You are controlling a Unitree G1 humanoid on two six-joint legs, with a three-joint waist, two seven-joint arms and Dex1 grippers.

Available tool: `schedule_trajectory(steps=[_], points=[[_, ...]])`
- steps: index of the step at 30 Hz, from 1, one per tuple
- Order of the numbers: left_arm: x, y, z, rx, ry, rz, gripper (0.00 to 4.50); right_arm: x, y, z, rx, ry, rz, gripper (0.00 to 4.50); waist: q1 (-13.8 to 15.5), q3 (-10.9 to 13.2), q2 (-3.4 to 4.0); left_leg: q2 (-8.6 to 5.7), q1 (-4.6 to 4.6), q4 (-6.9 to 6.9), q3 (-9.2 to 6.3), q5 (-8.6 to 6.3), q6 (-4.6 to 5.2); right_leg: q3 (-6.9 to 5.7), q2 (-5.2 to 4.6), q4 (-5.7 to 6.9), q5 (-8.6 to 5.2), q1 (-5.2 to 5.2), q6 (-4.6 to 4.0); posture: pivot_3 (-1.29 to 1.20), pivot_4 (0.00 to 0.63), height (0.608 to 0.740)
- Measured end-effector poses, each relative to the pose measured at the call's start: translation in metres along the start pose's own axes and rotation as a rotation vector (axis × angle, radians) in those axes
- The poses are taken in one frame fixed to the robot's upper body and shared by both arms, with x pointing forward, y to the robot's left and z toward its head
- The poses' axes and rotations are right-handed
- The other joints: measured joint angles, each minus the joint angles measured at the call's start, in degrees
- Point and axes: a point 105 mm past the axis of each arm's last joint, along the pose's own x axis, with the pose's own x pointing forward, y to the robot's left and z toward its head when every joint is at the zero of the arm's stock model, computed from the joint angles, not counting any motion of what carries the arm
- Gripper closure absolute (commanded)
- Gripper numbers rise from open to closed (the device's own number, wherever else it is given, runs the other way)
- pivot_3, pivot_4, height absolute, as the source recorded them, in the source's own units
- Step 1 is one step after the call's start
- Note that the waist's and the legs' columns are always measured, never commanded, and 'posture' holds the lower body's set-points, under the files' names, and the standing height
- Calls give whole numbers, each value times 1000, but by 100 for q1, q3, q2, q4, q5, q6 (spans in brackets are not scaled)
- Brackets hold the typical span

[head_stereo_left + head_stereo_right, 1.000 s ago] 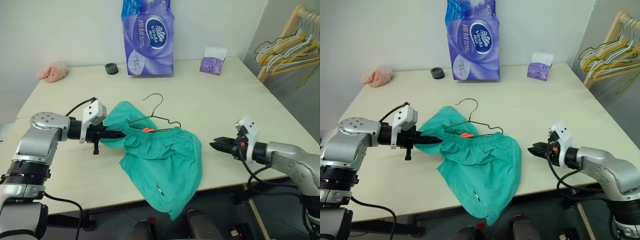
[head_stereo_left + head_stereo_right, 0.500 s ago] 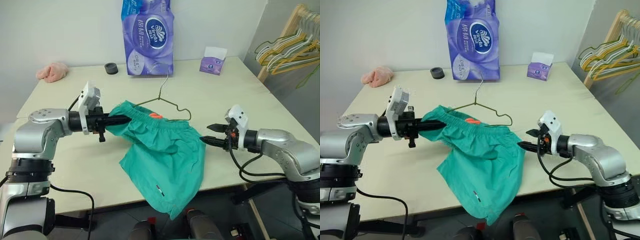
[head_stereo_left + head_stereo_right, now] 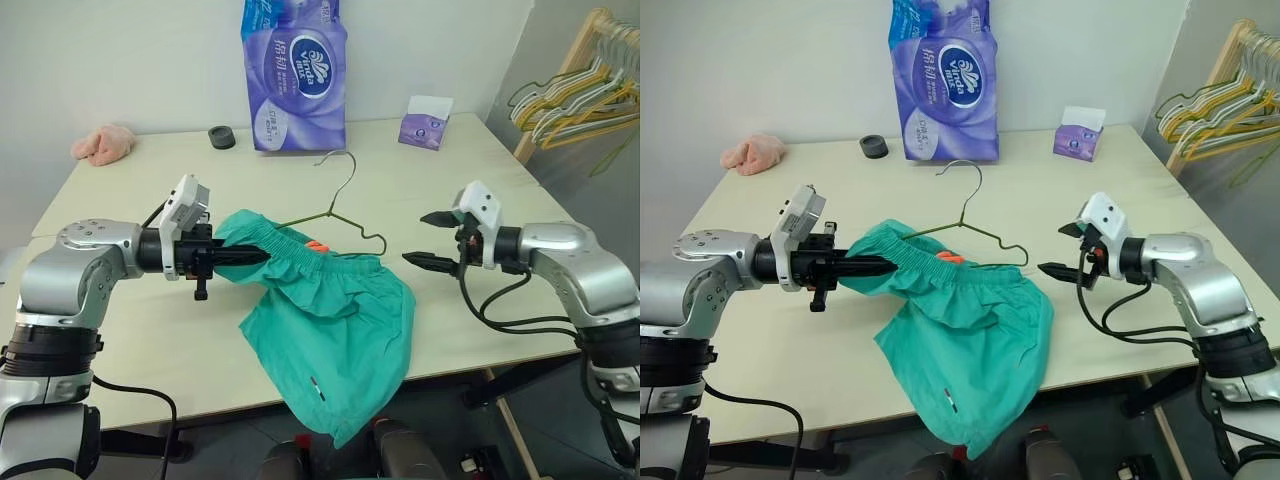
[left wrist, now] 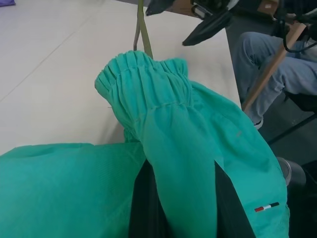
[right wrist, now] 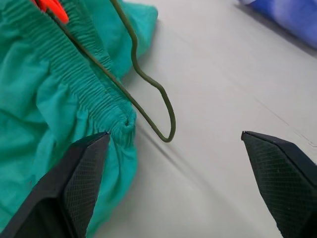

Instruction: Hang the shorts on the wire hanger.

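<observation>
Teal shorts draped over table front edge, waistband pinched in closed left gripper; wire hanger threaded through waistband, hook raised; right gripper spread wide, empty, just beside shorts' right end

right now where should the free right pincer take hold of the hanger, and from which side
Probably at the wire hanger's bare shoulder bend, coming in level from the robot's right. That bend pokes out past the shorts' waistband with no cloth over it, and the open right pincer already faces it. The left pincer holds the other end of the waistband.
</observation>
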Motion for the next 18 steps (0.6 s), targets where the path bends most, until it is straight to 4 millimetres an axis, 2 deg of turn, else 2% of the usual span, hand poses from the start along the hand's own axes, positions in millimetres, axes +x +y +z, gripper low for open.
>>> schedule_trajectory(steps=[5, 8, 11, 14, 16, 17, 18], points=[[4, -5, 3, 22, 7, -28, 4500, 26, -8, 12, -72, 1, 68, 24, -56, 0, 0, 0, -1, -1, -3, 0, -1, 1, -1, 1, 1, -1, -1, -161, 54, 740], [4, -6, 3, 22, 7, -32, 4500, 34, -5, 9, -93, 37, 157, 24, -56, -1, 0, -1, -4, 0, -9, 1, -2, 1, -4, -1, 1, -1, -1, -158, 52, 740], [5, -7, 4, 24, 2, -38, 4500, 41, 0, 0, -80, 73, 215, 577, -58, -1, -1, -1, -3, 0, -9, 1, -3, 1, -6, 1, 1, -1, -1, -148, 51, 740], [6, -9, 5, 31, 3, -45, 4500, 45, 5, -4, -50, 78, 258, 1651, -62, -1, -1, -1, -4, 0, -11, 1, -4, 2, -7, 1, 1, -3, -1, -151, 52, 740], [7, -10, 4, 35, 4, -49, 4500, 46, 6, -2, -35, 68, 270, 1821, -65, -1, -1, -1, -4, 0, -11, 1, -4, 3, -8, 2, 1, -3, -2, -152, 53, 740], [7, -10, 4, 35, 5, -49, 4500, 47, 6, -1, -24, 62, 272, 2312, -69, -2, 0, -1, -4, 0, -11, 2, -4, 3, -8, 3, 1, -3, -2, -152, 53, 740], [7, -11, 3, 36, 6, -49, 4500, 47, 7, 0, -15, 58, 273, 2367, -72, -2, 0, -1, -4, 0, -13, 1, -4, 3, -8, 3, 1, -3, -2, -156, 54, 740]])
